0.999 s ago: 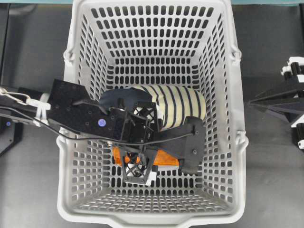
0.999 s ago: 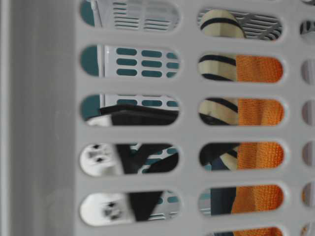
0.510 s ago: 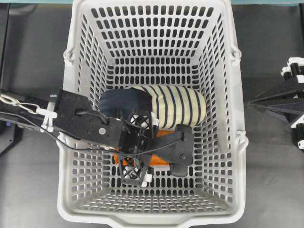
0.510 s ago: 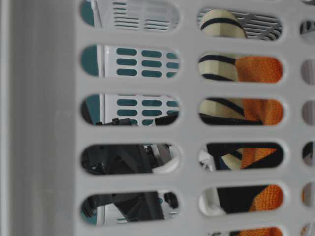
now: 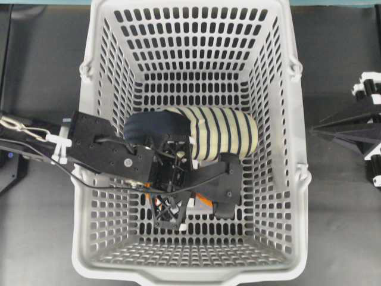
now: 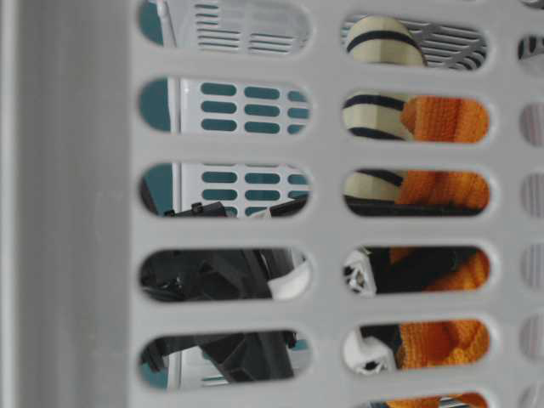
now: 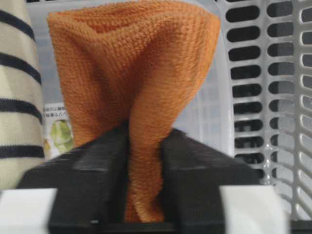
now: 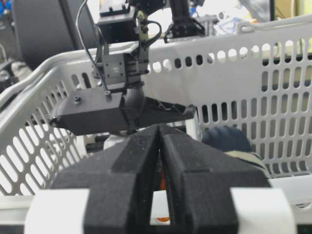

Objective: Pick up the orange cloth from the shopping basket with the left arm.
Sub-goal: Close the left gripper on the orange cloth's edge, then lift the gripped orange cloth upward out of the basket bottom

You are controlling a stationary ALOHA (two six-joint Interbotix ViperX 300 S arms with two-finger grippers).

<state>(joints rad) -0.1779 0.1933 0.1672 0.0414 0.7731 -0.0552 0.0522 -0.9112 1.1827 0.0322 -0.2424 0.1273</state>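
Observation:
The orange cloth (image 7: 136, 63) is bunched into a fold and pinched between my left gripper's (image 7: 145, 141) black jaws. Overhead, the left gripper (image 5: 189, 204) is down inside the light grey shopping basket (image 5: 184, 275), near its front middle. Only a sliver of cloth (image 5: 204, 201) shows beside it. In the table-level view the crumpled cloth (image 6: 442, 187) shows through the basket's slots. My right gripper (image 8: 160, 134) is shut and empty outside the basket, at the right edge of the overhead view (image 5: 366, 132).
A navy and cream striped slipper (image 5: 220, 134) lies across the basket floor just behind the left gripper, beside the cloth (image 7: 17, 97). The basket's slotted walls (image 5: 280, 119) surround the left gripper closely. A labelled item (image 7: 58, 134) lies under the cloth.
The left gripper has dropped lower onto the cloth and shut on it. The cloth, flat and widely visible a second ago, is now gathered into a crumpled fold and mostly hidden.

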